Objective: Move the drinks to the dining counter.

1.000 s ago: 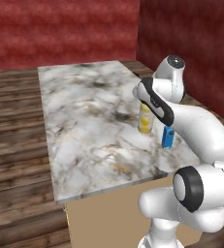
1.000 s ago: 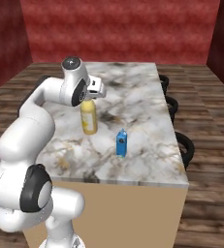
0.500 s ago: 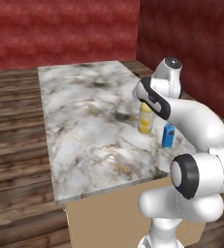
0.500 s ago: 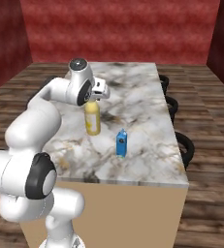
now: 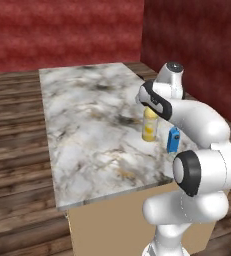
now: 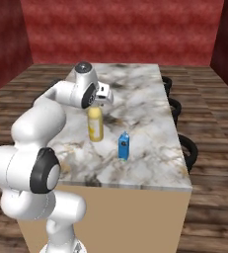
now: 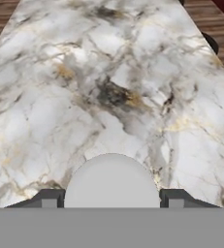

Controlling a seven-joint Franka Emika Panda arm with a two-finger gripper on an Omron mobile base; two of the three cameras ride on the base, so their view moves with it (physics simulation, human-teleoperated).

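The yellow bottle [image 6: 95, 125] hung upright above the dining counter [image 6: 145, 106] — the gripper [image 7: 112, 199] over its white cap, its 2 fingertips clamping it. At the bottle's 4 o'clock stood the blue carton [image 6: 123, 146].

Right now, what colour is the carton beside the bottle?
Blue carton, clearest in the right base view.

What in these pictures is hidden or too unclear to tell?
- Yellow bottle: in both base views the arm hides its top; in the hand view its white cap hides its body.
- Blue carton: print too small to read.
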